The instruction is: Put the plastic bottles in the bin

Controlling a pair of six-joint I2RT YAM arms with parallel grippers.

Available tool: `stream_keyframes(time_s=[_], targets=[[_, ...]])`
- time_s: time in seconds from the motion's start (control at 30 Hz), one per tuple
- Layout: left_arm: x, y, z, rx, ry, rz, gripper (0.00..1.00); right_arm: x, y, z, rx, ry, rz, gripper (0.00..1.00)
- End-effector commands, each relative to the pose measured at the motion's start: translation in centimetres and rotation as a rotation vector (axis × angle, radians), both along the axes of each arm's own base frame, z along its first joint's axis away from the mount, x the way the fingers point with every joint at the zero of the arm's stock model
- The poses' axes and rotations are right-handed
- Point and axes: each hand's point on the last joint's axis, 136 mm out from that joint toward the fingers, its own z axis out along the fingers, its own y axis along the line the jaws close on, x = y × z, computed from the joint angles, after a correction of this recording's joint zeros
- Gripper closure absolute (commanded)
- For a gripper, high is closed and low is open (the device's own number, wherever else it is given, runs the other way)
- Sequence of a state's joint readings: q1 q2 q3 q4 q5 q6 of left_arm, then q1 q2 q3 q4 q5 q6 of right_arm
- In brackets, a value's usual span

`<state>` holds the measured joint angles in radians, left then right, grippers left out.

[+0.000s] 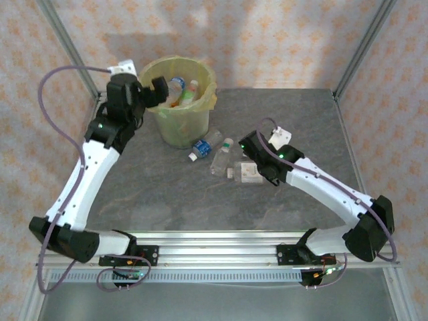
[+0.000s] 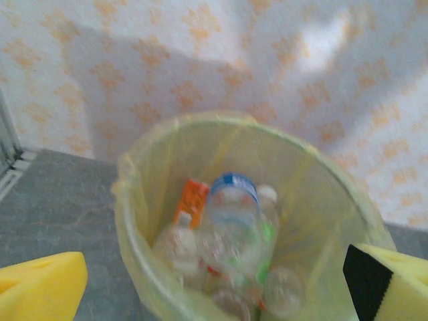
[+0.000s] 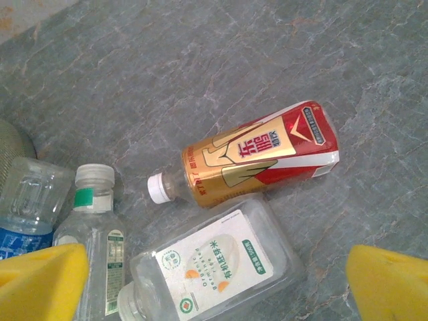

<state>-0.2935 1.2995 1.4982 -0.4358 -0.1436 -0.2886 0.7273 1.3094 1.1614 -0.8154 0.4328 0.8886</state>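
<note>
The bin (image 1: 179, 124), lined with a yellow-green bag, stands at the back left and holds several bottles (image 1: 185, 91). My left gripper (image 1: 155, 92) hovers open over its left rim. In the left wrist view a blurred blue-labelled bottle (image 2: 231, 221) lies on the pile in the bin (image 2: 134, 200), between my open left gripper (image 2: 214, 297) pads. Four bottles lie on the table: blue-labelled (image 1: 204, 145), clear green-labelled (image 1: 222, 157), white-labelled (image 3: 214, 264) and red-and-gold (image 3: 257, 157). My right gripper (image 3: 214, 294) hangs open well above the red-and-gold one, holding nothing.
Grey stone-patterned tabletop (image 1: 154, 194) stretches in front of the bin. Metal frame posts (image 1: 67, 40) stand at the back corners, with patterned walls behind. An aluminium rail (image 1: 214, 241) runs along the near edge.
</note>
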Motion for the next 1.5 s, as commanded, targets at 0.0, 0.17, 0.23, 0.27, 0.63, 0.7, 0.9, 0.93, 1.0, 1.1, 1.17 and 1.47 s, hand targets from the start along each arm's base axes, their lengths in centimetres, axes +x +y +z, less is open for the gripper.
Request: stream_keyframes(time_s=[0.0, 0.17, 0.23, 0.27, 0.63, 0.7, 0.9, 0.93, 1.0, 1.1, 1.17, 1.47], targets=[[-2.7, -2.1, 1.4, 0.090, -0.080, -0.040, 0.00, -0.4, -1.3, 1.0, 0.011, -0.003, -0.015, 0.01], [-5.1, -6.2, -2.3, 0.168, -0.046, -0.169, 0.00, -0.8, -2.8, 1.2, 0.020, -0.009, -0.051, 0.01], [-5.9, -7.6, -3.9, 0.175, -0.028, -0.211, 0.00, -1.1, -3.4, 1.3, 0.015, -0.009, -0.066, 0.01], [-6.3, -8.4, -4.8, 0.182, -0.010, -0.230, 0.00, -1.2, -3.6, 1.4, 0.011, -0.011, -0.073, 0.01], [-7.9, -14.6, -14.4, 0.292, 0.271, -0.319, 0.00, -2.6, -6.7, 2.9, -0.038, -0.060, -0.180, 0.01], [-7.7, -15.7, -15.6, 0.298, 0.305, -0.326, 0.00, -2.7, -7.1, 3.3, -0.041, -0.077, -0.195, 0.01], [-7.1, -17.8, -20.2, 0.286, 0.443, -0.299, 0.06, -3.0, -7.6, 3.9, -0.042, -0.100, -0.203, 0.01], [-7.0, -18.0, -20.8, 0.286, 0.462, -0.295, 0.06, -3.0, -7.7, 3.9, -0.043, -0.102, -0.204, 0.01], [-6.8, -18.4, -21.9, 0.291, 0.493, -0.287, 0.08, -3.0, -7.7, 3.8, -0.044, -0.103, -0.205, 0.01], [-6.3, -18.7, -23.2, 0.312, 0.524, -0.272, 0.10, -2.9, -7.7, 3.7, -0.048, -0.101, -0.204, 0.01], [-6.1, -18.9, -24.0, 0.320, 0.540, -0.266, 0.12, -2.9, -7.6, 3.7, -0.048, -0.099, -0.204, 0.01], [-5.2, -20.5, -27.9, 0.345, 0.607, -0.267, 0.16, -2.9, -7.7, 3.3, -0.052, -0.093, -0.206, 0.01]])
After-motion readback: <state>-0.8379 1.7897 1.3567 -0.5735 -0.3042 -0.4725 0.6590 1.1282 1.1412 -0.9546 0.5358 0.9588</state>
